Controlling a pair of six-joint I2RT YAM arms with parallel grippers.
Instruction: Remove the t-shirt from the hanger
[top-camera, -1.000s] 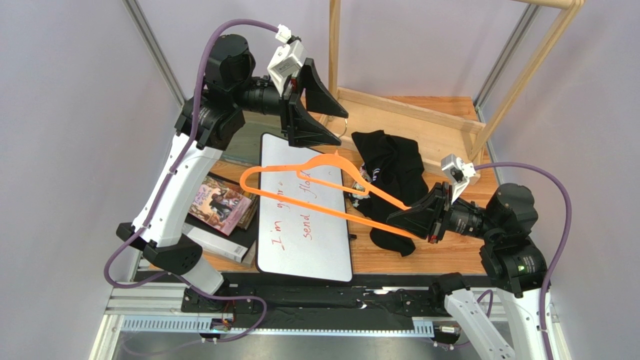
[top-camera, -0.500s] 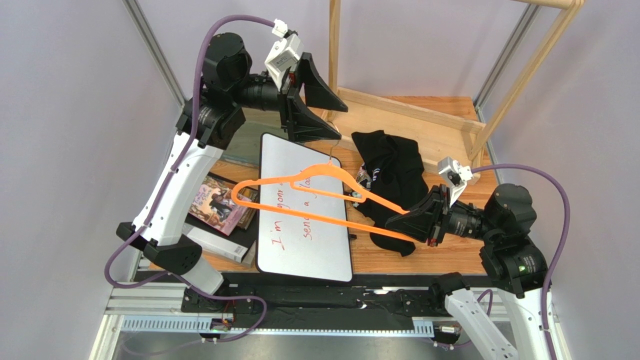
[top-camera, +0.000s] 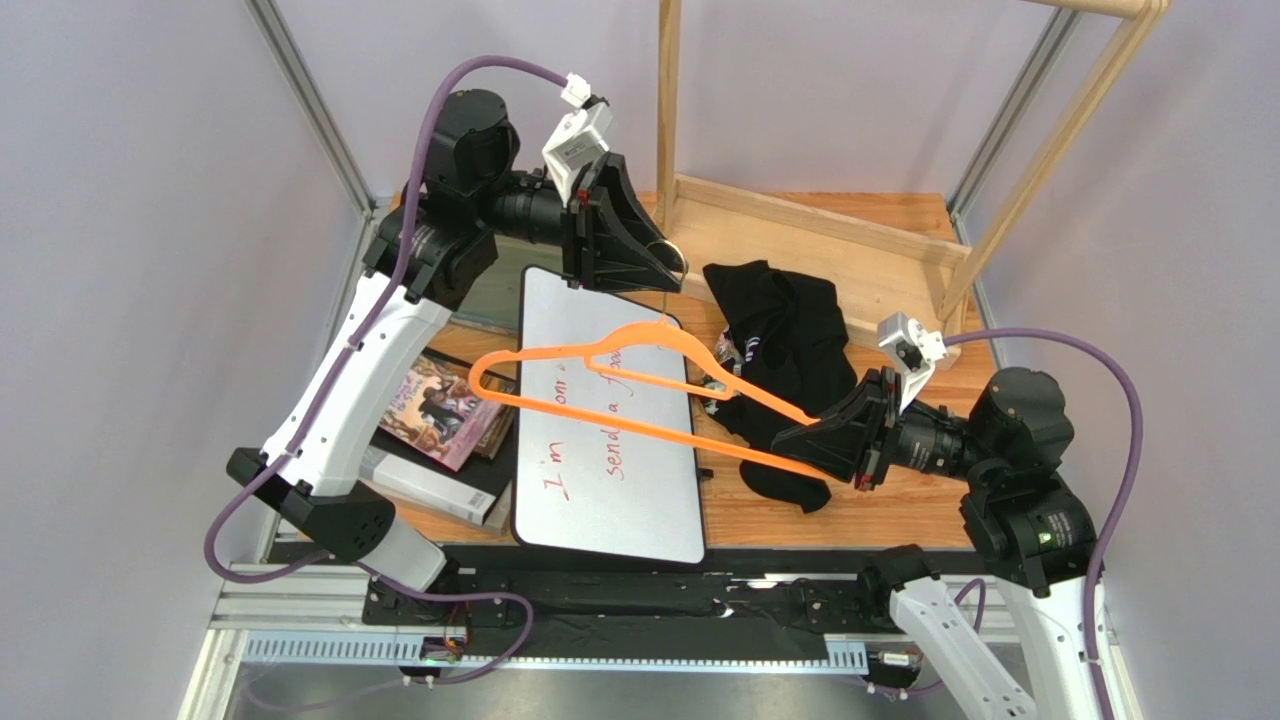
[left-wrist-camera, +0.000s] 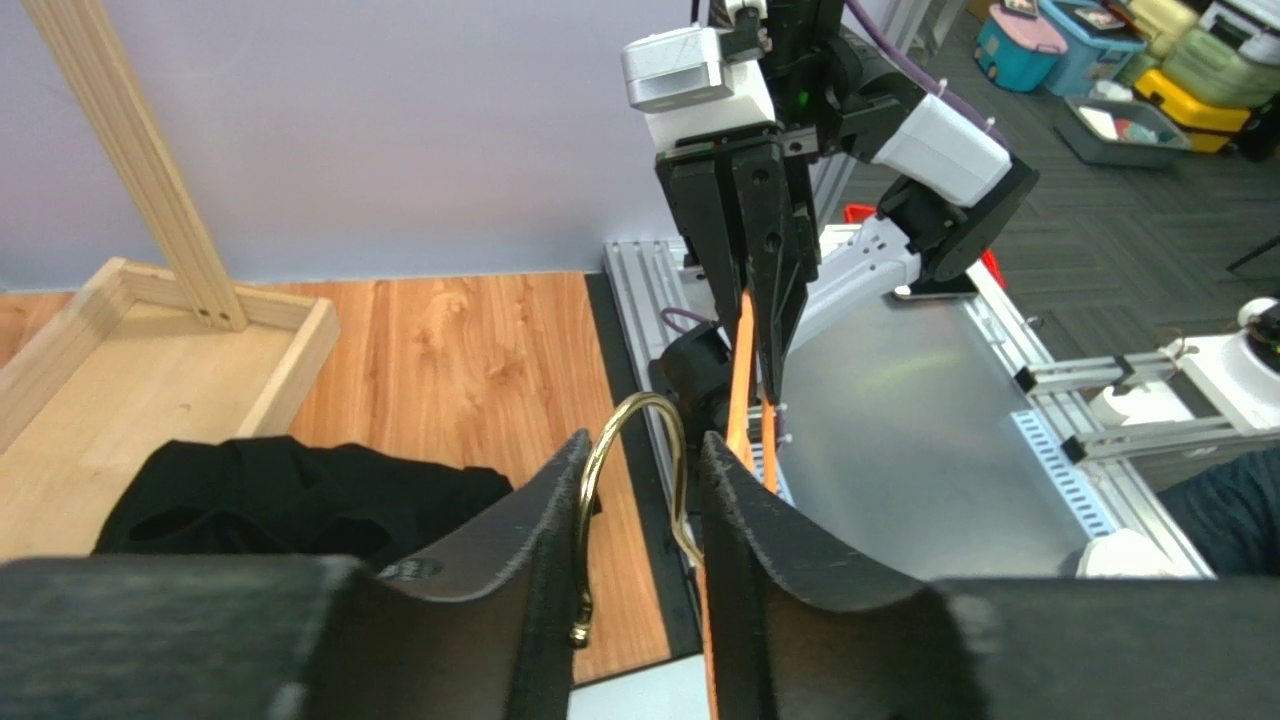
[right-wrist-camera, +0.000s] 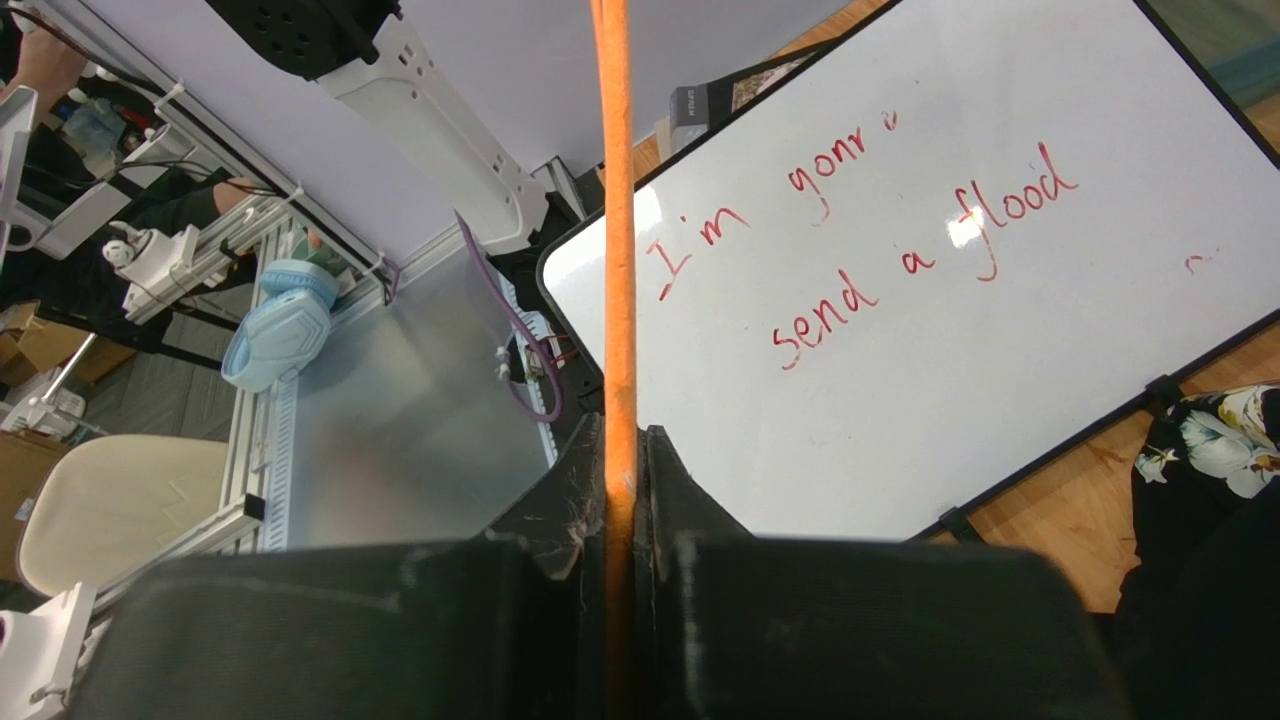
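Over the last second the right claw (right-wrist-camera: 622, 435), clamped shut on one end of the hanger (right-wrist-camera: 613, 225), held it nearly still over the whiteboard (top-camera: 631, 495). Meanwhile the left claw (left-wrist-camera: 649, 450) came down so that the hook (left-wrist-camera: 643, 399) stood between its open jaws, which gripped nothing. The t-shirt (top-camera: 781, 323) lay crumpled on the counter (top-camera: 744, 525) just beyond and beneath the right claw, with no cloth visible on the frame, so removal appeared complete and only a handover or set-down seemed to remain.

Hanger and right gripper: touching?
Touching. In the right wrist view, the hanger runs between the fingers of the right gripper, pinched with no gap on either side.
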